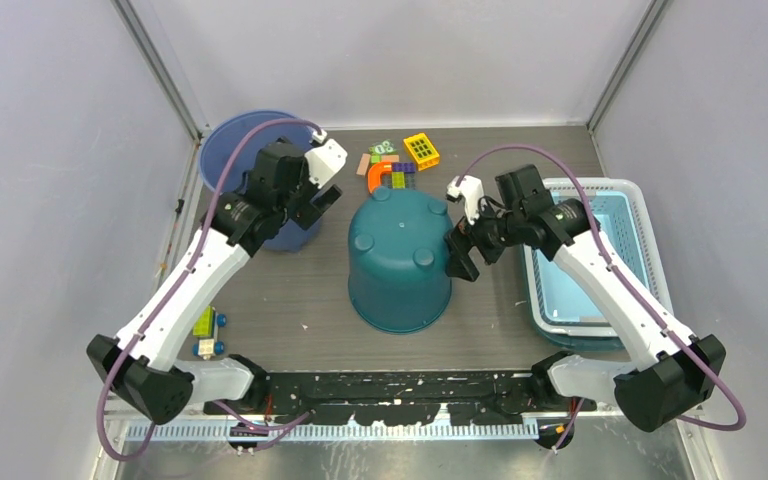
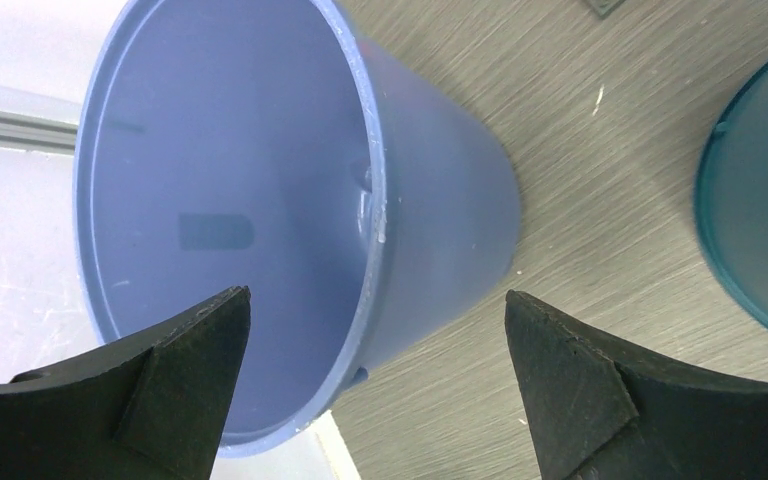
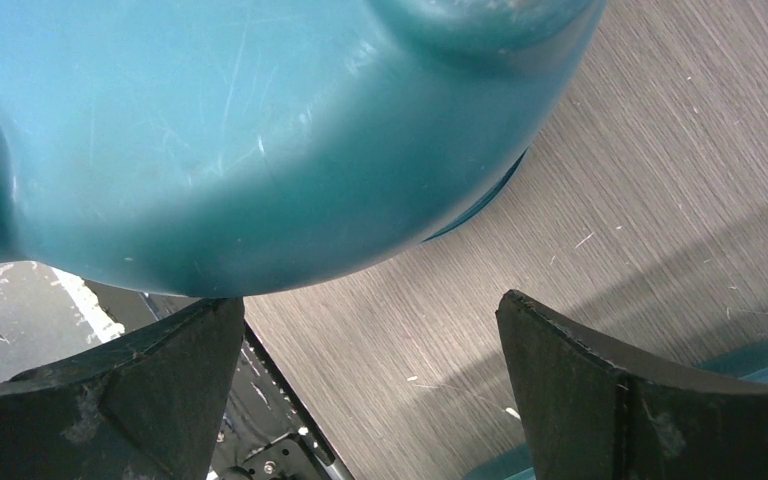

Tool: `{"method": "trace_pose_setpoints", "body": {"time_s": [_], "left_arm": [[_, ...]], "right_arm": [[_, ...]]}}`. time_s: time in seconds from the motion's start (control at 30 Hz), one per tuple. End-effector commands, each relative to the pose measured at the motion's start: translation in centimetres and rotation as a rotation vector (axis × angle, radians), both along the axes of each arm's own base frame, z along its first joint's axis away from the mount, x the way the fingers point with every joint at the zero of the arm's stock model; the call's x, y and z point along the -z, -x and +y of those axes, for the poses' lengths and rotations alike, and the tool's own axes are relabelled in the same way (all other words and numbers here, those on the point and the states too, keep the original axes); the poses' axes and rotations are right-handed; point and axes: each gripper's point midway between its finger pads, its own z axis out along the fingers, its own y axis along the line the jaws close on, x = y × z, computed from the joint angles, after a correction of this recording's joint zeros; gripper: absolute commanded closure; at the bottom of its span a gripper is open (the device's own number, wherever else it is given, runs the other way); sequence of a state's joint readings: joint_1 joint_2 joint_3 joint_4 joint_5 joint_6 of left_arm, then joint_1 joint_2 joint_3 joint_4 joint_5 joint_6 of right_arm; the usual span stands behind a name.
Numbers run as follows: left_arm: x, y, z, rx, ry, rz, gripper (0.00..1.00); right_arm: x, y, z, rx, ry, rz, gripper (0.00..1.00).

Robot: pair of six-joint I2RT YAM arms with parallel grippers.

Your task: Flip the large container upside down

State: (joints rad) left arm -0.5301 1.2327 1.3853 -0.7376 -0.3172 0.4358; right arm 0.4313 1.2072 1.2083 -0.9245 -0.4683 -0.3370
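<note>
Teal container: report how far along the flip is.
Done: the teal container stands mouth down on the table, its footed base facing up. In hand: nothing. The right gripper sits beside it with jaws open and empty, and the left gripper hangs open over the blue bucket. Left: probably only pulling both arms back.

Blues on streaked grey tabletop (image 1: 300, 290)
Large teal plastic tub (image 1: 400, 262); periwinkle plastic bucket (image 1: 228, 140); pale-blue slatted plastic basket (image 1: 615, 184); yellow gridded toy block (image 1: 421, 149).
</note>
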Motion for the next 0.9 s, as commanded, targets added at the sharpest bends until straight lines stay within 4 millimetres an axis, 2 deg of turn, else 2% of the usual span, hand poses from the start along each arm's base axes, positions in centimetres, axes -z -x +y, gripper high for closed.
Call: {"method": "trace_pose_setpoints", "body": {"time_s": [0.0, 0.27, 0.43, 0.63, 0.73, 0.87], "left_arm": [[-1.9, -2.0, 0.6, -0.055, -0.037, -0.071, 0.00], [-0.1, -3.8, 0.9, -0.062, 0.030, 0.067, 0.01], [1.3, -4.1, 1.2, -0.072, 0.011, 0.121, 0.06], [3.3, -4.2, 1.8, -0.086, -0.007, 0.198, 0.19], [3.8, -4.2, 1.8, -0.091, -0.011, 0.219, 0.30], [4.0, -4.2, 1.8, -0.099, -0.015, 0.233, 0.50]], "right_arm": [[-0.1, -0.7, 0.6, -0.009, -0.011, -0.044, 0.00], [0.7, 0.4, 0.4, -0.068, 0.045, -0.058, 0.00], [0.4, 2.1, -0.4, -0.142, 0.081, -0.080, 0.00], [0.3, 5.3, -1.9, -0.263, 0.126, -0.057, 0.00], [0.4, 6.9, -2.7, -0.305, 0.149, -0.031, 0.00], [1.1, 8.4, -3.2, -0.354, 0.157, 0.010, 0.00]]}}
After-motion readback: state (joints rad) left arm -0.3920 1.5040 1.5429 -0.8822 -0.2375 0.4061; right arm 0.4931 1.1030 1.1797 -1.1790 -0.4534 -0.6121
